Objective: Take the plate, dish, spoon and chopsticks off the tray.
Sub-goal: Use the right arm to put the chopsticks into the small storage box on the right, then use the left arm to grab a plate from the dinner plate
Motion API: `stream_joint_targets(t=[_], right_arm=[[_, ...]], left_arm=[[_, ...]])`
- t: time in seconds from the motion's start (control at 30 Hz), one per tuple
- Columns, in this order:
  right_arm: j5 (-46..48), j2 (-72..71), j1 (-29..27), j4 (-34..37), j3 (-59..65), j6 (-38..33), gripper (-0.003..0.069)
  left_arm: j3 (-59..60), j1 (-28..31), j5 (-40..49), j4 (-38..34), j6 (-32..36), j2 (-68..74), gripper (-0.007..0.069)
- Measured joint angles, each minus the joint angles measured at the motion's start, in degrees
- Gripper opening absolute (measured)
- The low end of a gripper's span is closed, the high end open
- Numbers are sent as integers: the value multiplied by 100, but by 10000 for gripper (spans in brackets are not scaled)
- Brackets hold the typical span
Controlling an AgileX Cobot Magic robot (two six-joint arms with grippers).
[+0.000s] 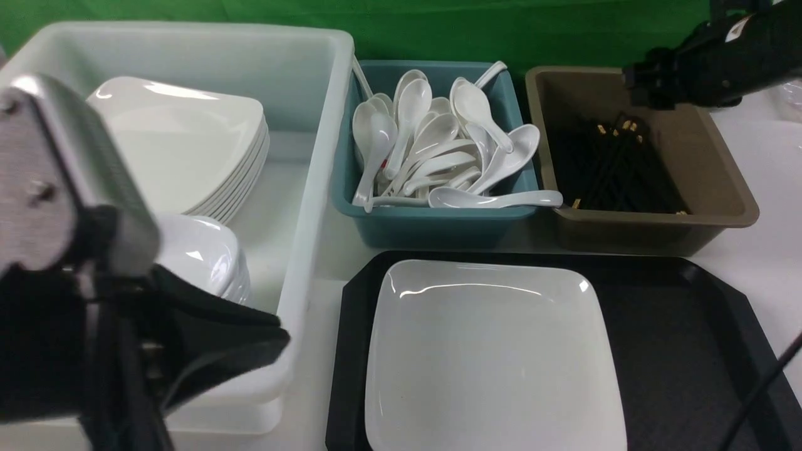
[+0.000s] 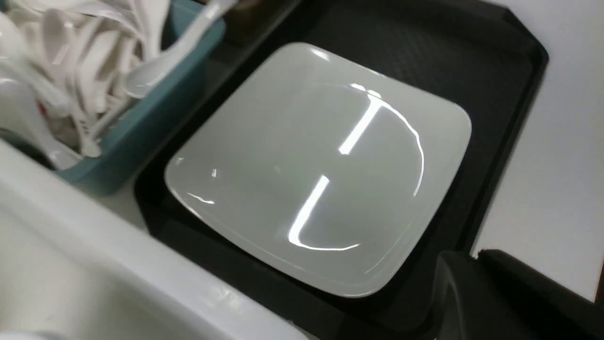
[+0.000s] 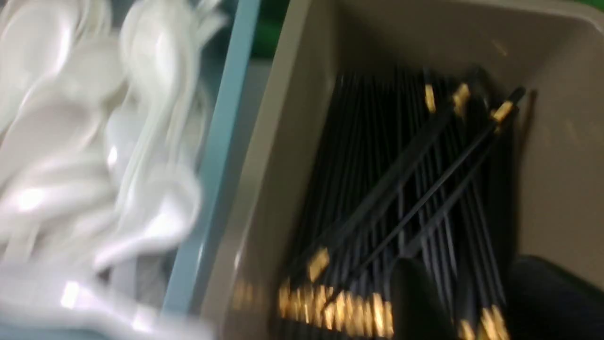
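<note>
**Tray-clearing into sorted bins.** The plate [image 1: 495,357] lies flat on the 9 o'clock half of the tray [image 1: 677,351] and is the only piece on it. Beyond the tray the ware is sorted by kind. A white bin [image 1: 301,188] at 10 o'clock holds stacked plates [image 1: 182,138] and dishes [image 1: 200,250]. A teal bin [image 1: 432,225] at 12 o'clock is heaped with spoons [image 1: 432,150], and a brown bin [image 1: 708,181] at 1 o'clock holds a chopstick pile [image 1: 614,169]. The right tool [image 3: 472,264] hangs over the brown bin, spread and gripping nothing. The chopsticks [image 3: 387,184] are judged to be the two lying askew atop the pile, a slant that fits release from above. The left tool [image 1: 269,343], pressed together and empty, sits at 8 o'clock of the tray facing the plate, probably its next pick.
</note>
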Motion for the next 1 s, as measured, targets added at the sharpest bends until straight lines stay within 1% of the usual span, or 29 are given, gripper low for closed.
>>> stream_joint_targets(t=[0.03,0.07,0.1,0.17,0.27,0.33,0.37,0.43,0.5,0.57,0.63,0.73,0.83,0.9,1.0], right_arm=[[247,-238,0,0,71,-89,176],[410,-497,0,0,204,-130,127],[538,-657,0,0,314,-163,88],[734,-1226,26,0,835,-216,44],[842,-1892,143,0,1577,-229,37],[859,-2370,271,0,2136,-229,38],[842,-2925,489,0,2778,-208,38],[837,-3496,802,5,3394,-128,38],[837,-4023,1133,11,3840,-27,38],[837,-4499,1437,16,4127,88,40],[837,-4798,1624,16,4248,144,42],[836,-5113,1805,16,4348,236,45],[831,-5379,1910,16,4419,255,45],[831,-5510,1924,16,4453,255,46],[838,-5678,1931,16,4478,255,50]], left_arm=[[0,-75,-34,-52,248,314,17],[0,-173,-90,-54,406,467,17],[0,-299,-158,11,525,708,17],[0,-684,-290,303,640,1075,17],[0,-1255,-331,1093,560,1576,17],[0,-1649,-388,1670,318,1850,19],[0,-2031,-510,2320,105,2205,29],[0,-2284,-751,2894,6,2588,69],[0,-2325,-1038,3156,6,2873,140],[0,-2325,-1214,3305,6,3128,238],[0,-2325,-1312,3350,6,3317,316],[0,-2325,-1421,3421,126,3566,406],[0,-2325,-1542,3602,249,3792,463],[0,-2325,-1614,3782,298,3921,479],[-5,-2329,-1725,4016,310,4078,482]])
